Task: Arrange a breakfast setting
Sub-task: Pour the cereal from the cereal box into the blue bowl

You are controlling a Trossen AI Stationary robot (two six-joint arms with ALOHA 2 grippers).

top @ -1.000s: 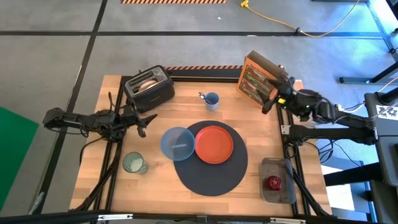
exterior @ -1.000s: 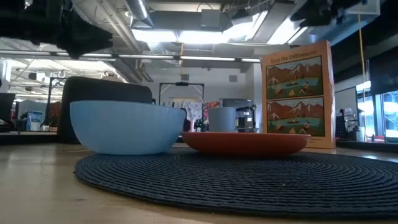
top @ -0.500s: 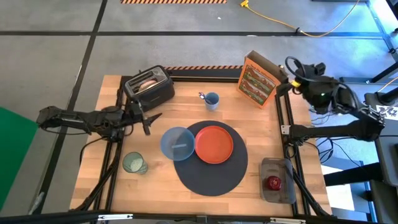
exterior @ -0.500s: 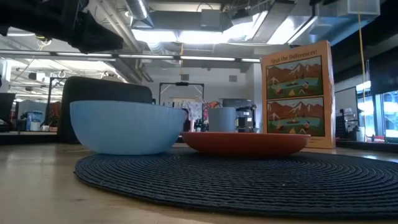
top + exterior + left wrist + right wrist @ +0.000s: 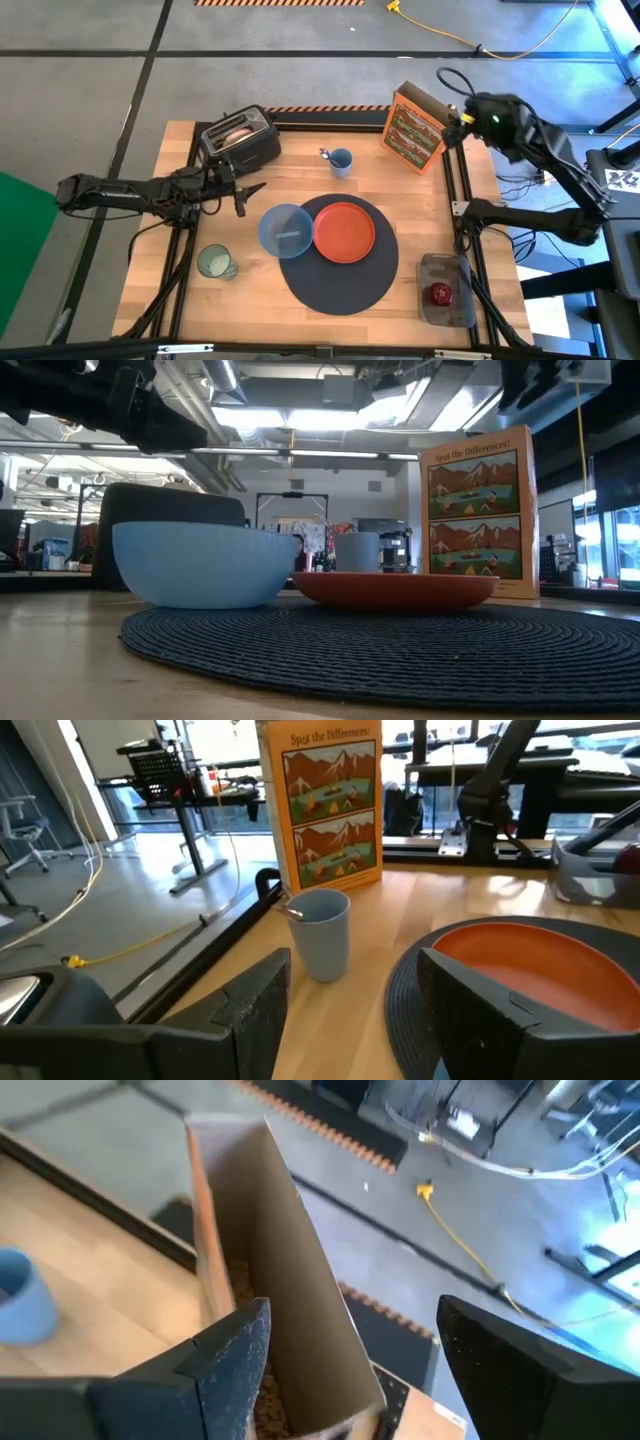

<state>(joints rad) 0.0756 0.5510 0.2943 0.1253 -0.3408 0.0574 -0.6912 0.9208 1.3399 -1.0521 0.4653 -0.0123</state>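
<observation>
The dark-grey mat (image 5: 340,270) lies mid-table with the orange plate (image 5: 345,232) on it; the blue bowl (image 5: 285,230) sits on its left edge. The green glass cup (image 5: 215,263) stands on the table at the near left. The spoon (image 5: 326,154) sticks out of a blue cup (image 5: 341,161). The toast (image 5: 237,131) sits in the black toaster (image 5: 240,142). The red apple (image 5: 440,293) lies in a grey tray (image 5: 445,290). My left gripper (image 5: 245,195) hovers open between toaster and bowl, pointing at the blue cup (image 5: 325,932). My right gripper (image 5: 452,118) is open above the cereal box (image 5: 415,127).
The orange cereal box (image 5: 270,1280) stands open-topped at the far right, right under my right gripper. The toaster stands at the far left. Bare wood lies between the blue cup and the mat and along the table's near left.
My right gripper has risen from beside the cereal box's right side and gone toward the table's far edge, tipping down over the box's open top. My left gripper has crept toward the table's right, toward the blue cup. No object has moved.
</observation>
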